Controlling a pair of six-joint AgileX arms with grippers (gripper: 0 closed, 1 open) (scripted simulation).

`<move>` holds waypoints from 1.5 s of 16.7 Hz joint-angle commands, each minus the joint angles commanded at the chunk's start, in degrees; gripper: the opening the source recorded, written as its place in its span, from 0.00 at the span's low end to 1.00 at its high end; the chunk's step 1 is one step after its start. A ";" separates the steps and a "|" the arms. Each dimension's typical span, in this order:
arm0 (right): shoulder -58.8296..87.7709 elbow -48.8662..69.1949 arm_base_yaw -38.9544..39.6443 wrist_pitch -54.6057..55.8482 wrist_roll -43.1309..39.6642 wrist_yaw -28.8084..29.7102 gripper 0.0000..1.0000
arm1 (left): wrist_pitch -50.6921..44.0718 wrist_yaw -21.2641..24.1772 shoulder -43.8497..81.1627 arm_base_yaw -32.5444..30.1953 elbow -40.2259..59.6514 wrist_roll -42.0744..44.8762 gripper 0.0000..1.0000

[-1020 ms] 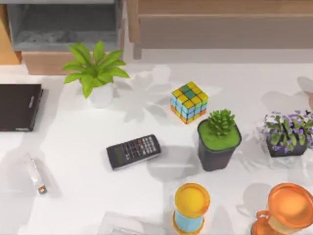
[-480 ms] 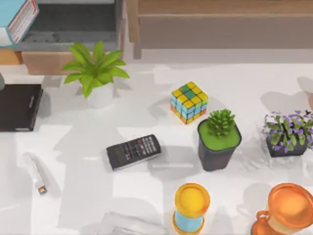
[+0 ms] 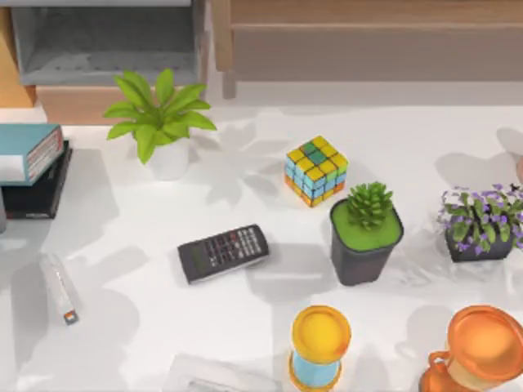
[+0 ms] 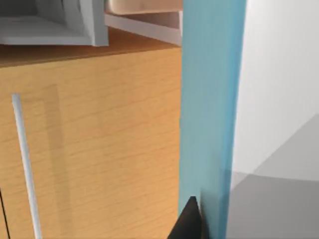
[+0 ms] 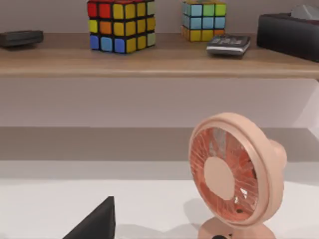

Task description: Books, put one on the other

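**Teal on black — stack looks basically done**

Teal-blue book (image 3: 29,152) sits on top of the black book (image 3: 37,189) at the table's far left edge, so the stacking itself looks finished. The left wrist view has the teal cover right up against the left gripper — a dark fingertip (image 4: 188,221) touches it, but I can't tell if the fingers are clamped or apart. Probably just release and back off. Right arm is parked near a pink fan (image 5: 234,177). Count: two books, one calculator (image 3: 223,252).

At my table's (image 3: 245,188) far left edge the thick book (image 3: 29,151) lies on the thin book (image 3: 37,192). The leafy plant (image 3: 159,118) stands right of them. The calculator (image 3: 223,252) lies nearer the middle, left of the succulent pot (image 3: 366,237).
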 joint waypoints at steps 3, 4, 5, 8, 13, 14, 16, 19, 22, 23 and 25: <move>0.00 0.00 0.00 0.00 0.00 0.00 1.00 | 0.00 0.00 0.00 0.00 0.00 0.00 0.00; 0.00 0.00 0.00 0.00 0.00 0.00 1.00 | 0.11 0.04 -0.22 -0.29 -0.11 0.01 0.00; 0.00 0.00 0.00 0.00 0.00 0.00 1.00 | 0.15 0.02 -0.07 -0.29 -0.03 0.00 0.00; 0.00 0.00 0.00 0.00 0.00 0.00 1.00 | 0.53 -0.24 1.21 -0.33 0.74 -0.15 0.00; 0.00 0.00 0.00 0.00 0.00 0.00 1.00 | 0.56 -0.26 1.31 -0.33 0.81 -0.17 0.15; 0.00 0.00 0.00 0.00 0.00 0.00 1.00 | 0.56 -0.26 1.31 -0.33 0.81 -0.17 0.23; 0.00 0.00 0.00 0.00 0.00 0.00 1.00 | 0.56 -0.26 1.31 -0.33 0.81 -0.17 0.38; 0.00 0.00 0.00 0.00 0.00 0.00 1.00 | 0.56 -0.26 1.31 -0.33 0.81 -0.17 0.60; 0.00 0.00 0.00 0.00 0.00 0.00 1.00 | 0.56 -0.26 1.31 -0.33 0.81 -0.17 0.83; 0.00 0.00 0.00 0.00 0.00 0.00 1.00 | 0.56 -0.26 1.31 -0.33 0.81 -0.17 0.90; 0.00 0.00 0.00 0.00 0.00 0.00 1.00 | 0.56 -0.26 1.31 -0.33 0.81 -0.17 1.00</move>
